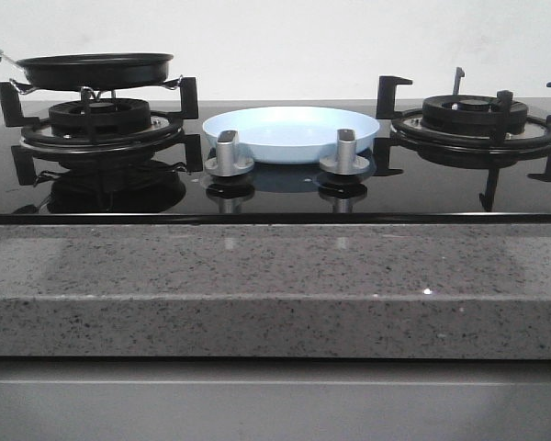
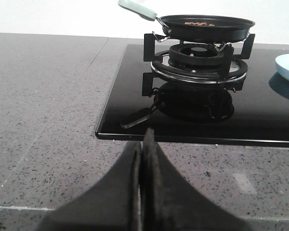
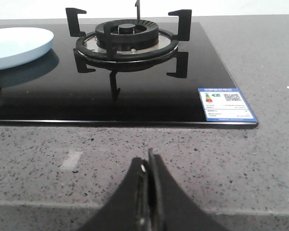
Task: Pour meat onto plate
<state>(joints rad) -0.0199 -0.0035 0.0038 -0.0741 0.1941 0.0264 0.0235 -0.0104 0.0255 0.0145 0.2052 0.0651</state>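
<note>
A black frying pan (image 1: 94, 70) with a pale green handle (image 2: 137, 8) sits on the left burner (image 1: 101, 119). The meat (image 2: 199, 23) shows as reddish-brown bits inside the pan (image 2: 207, 26) in the left wrist view. The pale blue plate (image 1: 289, 131) lies on the black glass hob between the burners, behind two silver knobs; its edge also shows in the left wrist view (image 2: 288, 67) and the right wrist view (image 3: 19, 45). My left gripper (image 2: 142, 139) is shut and empty over the grey counter in front of the hob. My right gripper (image 3: 148, 161) is shut and empty over the counter too. Neither gripper shows in the front view.
Two silver knobs (image 1: 229, 154) (image 1: 343, 152) stand in front of the plate. The right burner (image 1: 477, 119) with black pan supports is bare. A blue and white label (image 3: 226, 104) sits at the hob's front right corner. Speckled grey counter (image 1: 275, 285) runs along the hob's front.
</note>
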